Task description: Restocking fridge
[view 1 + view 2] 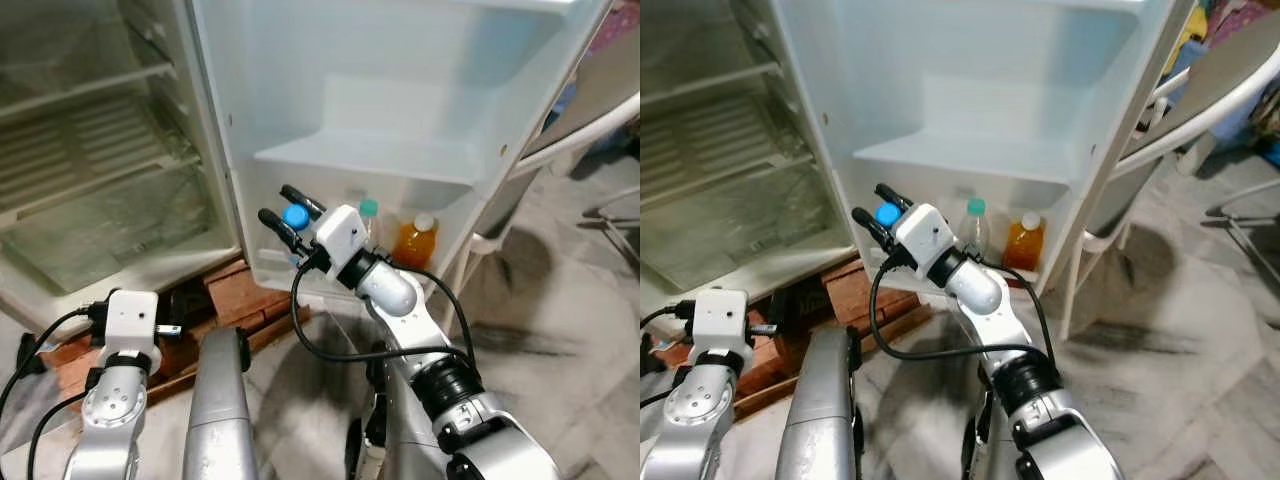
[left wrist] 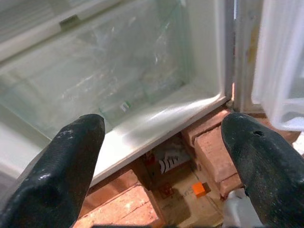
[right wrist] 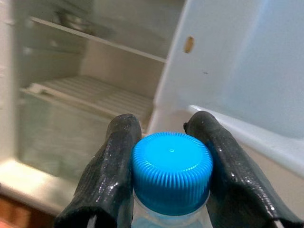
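Observation:
My right gripper (image 1: 276,204) is shut on the neck of a clear bottle with a blue cap (image 3: 171,164), one finger on each side of the cap. It holds the bottle at the left end of the lowest shelf of the open fridge door (image 1: 400,90). On that shelf stand a clear bottle with a teal cap (image 1: 369,213) and an orange juice bottle (image 1: 415,243). My left gripper (image 2: 161,137) is open with nothing between its fingers, low down in front of the fridge's bottom edge.
The fridge body (image 1: 90,150) stands open on the left, with wire shelves and a glass cover (image 2: 118,85) at the bottom. Red bricks (image 1: 240,290) prop it up off the floor. A white chair (image 1: 590,120) stands right of the door.

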You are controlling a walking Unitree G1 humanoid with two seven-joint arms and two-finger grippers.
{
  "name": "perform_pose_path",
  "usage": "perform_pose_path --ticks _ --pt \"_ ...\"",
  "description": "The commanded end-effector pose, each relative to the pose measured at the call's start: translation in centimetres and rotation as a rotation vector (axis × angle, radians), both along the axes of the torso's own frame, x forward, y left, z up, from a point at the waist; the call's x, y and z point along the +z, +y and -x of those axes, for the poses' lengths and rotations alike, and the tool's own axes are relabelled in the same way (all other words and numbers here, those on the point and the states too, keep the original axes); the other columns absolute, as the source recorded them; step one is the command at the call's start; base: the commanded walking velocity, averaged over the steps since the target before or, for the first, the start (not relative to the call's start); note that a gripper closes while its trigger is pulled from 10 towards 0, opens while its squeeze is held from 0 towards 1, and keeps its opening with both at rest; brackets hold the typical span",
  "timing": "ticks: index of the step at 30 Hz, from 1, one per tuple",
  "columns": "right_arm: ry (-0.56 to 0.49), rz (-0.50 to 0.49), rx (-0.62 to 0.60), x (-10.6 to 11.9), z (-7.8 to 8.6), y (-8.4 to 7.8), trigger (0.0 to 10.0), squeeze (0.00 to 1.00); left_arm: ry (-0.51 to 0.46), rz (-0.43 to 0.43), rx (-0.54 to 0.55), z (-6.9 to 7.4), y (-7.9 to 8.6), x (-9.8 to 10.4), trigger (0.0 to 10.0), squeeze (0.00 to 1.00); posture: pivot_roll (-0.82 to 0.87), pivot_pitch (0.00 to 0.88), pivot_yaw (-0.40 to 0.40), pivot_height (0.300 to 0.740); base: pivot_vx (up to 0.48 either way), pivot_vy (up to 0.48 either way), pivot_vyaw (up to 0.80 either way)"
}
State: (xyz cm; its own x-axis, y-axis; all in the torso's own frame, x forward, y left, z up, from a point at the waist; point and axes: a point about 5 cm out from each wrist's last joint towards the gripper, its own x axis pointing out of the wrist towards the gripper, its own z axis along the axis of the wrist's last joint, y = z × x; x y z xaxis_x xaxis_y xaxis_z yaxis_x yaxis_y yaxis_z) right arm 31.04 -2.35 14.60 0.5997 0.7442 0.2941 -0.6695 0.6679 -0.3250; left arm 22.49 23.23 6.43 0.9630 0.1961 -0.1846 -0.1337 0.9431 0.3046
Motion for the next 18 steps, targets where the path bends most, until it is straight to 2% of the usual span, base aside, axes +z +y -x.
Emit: perform_pose_path --ticks 1,5,8,10,13,18 --pt "-0.09 -0.022 -0.035 1.5 -1.0 0.1 10.0 0.0 -0.012 -0.019 0.01 0.1 0.2 0.6 10.0 0.0 0.25 0.163 -0.067 0.514 0.0 0.0 0.0" --pt "-0.124 -0.038 -0.078 1.9 -1.6 0.0 10.0 0.0 -0.006 -0.026 0.014 0.6 0.3 0.7 10.0 0.0 0.27 0.17 -0.067 0.514 0.0 0.0 0.0" --pt "-0.145 -0.012 -0.185 2.2 -2.8 -0.2 10.0 0.0 0.005 -0.03 0.023 1.3 0.5 0.7 10.0 0.0 0.29 0.183 -0.071 0.514 0.0 0.0 0.0" --pt "-0.129 0.009 -0.263 2.1 -3.6 -0.5 10.0 0.0 0.009 -0.031 0.035 1.6 0.8 0.6 10.0 0.0 0.3 0.19 -0.07 0.514 0.0 0.0 0.0" --pt "-0.119 0.014 -0.281 1.8 -3.7 -0.7 10.0 0.0 0.009 -0.032 0.036 1.6 0.9 0.7 10.0 0.0 0.3 0.191 -0.07 0.514 0.0 0.0 0.0" --pt "0.052 -0.001 -0.363 -1.3 -3.7 -1.6 10.0 0.0 0.005 -0.034 0.017 1.8 0.7 1.0 10.0 0.0 0.33 0.197 -0.071 0.514 0.0 0.0 0.0"
